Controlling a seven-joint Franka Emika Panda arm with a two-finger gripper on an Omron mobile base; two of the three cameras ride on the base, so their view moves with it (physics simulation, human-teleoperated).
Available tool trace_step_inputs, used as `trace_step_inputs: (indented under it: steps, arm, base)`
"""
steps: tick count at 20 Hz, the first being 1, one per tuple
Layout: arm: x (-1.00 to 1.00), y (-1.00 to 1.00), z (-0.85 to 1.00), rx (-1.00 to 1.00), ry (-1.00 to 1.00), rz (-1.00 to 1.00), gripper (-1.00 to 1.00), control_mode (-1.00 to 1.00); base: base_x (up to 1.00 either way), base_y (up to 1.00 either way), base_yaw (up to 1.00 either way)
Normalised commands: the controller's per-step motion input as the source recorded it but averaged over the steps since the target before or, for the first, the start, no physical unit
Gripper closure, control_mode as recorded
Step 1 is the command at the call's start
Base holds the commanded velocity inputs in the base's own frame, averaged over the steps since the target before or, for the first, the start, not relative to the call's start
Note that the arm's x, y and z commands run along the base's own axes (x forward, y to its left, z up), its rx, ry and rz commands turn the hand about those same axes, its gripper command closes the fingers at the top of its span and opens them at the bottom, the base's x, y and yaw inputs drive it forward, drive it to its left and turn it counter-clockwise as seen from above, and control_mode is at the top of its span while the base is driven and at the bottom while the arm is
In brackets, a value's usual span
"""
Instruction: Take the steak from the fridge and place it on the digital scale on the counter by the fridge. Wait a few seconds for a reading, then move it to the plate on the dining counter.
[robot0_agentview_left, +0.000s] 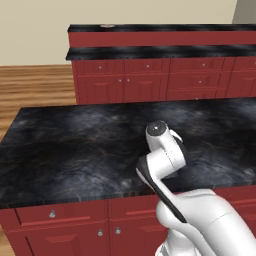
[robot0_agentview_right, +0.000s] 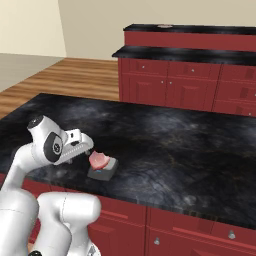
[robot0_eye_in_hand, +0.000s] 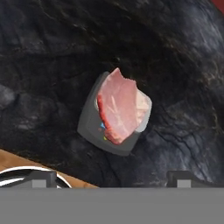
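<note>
- We see the flat pinkish-red slab of raw steak (robot0_eye_in_hand: 121, 107) lying on the small grey square digital scale (robot0_eye_in_hand: 94, 127), so the scale can weigh it.
- The steak covers most of the scale's top and sticks out a little over one edge. A small bit of the scale's front shows from under the meat.
- The scale sits on the black marbled counter (robot0_agentview_right: 175, 140), near its front edge, close to our arm.
- Our tool (robot0_agentview_right: 86, 146) hangs just beside the steak, a bit above it. In the hand view its two dark tips sit far apart with nothing between them, so we think it is wide and holds nothing.
- We think this is the waiting step, with the tool kept close so it can grab the meat again.
- Behind is the long two-level black top with red sides (robot0_agentview_left: 165, 40). A small pale thing lies on its upper level, too small to tell.
</note>
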Motion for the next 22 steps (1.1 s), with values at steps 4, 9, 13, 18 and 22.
trace_step_inputs:
  steps: [4, 9, 13, 18, 22]
  arm:
    - [0.18, 0.0, -0.16, -0.06, 0.0, 0.0, -1.0, -1.0]
    - [0.17, 0.0, -0.22, -0.05, 0.01, 0.0, -1.0, -1.0]
    - [0.14, 0.0, -0.16, -0.02, 0.04, 0.0, -1.0, -1.0]
    - [0.16, -0.01, -0.16, 0.0, 0.08, 0.0, -1.0, -1.0]
    - [0.13, 0.0, -0.17, -0.01, 0.05, 0.0, -1.0, -1.0]
  base:
    - [0.0, 0.0, 0.0]
    - [0.0, 0.0, 0.0]
    - [0.0, 0.0, 0.0]
    - [0.0, 0.0, 0.0]
    - [0.0, 0.0, 0.0]
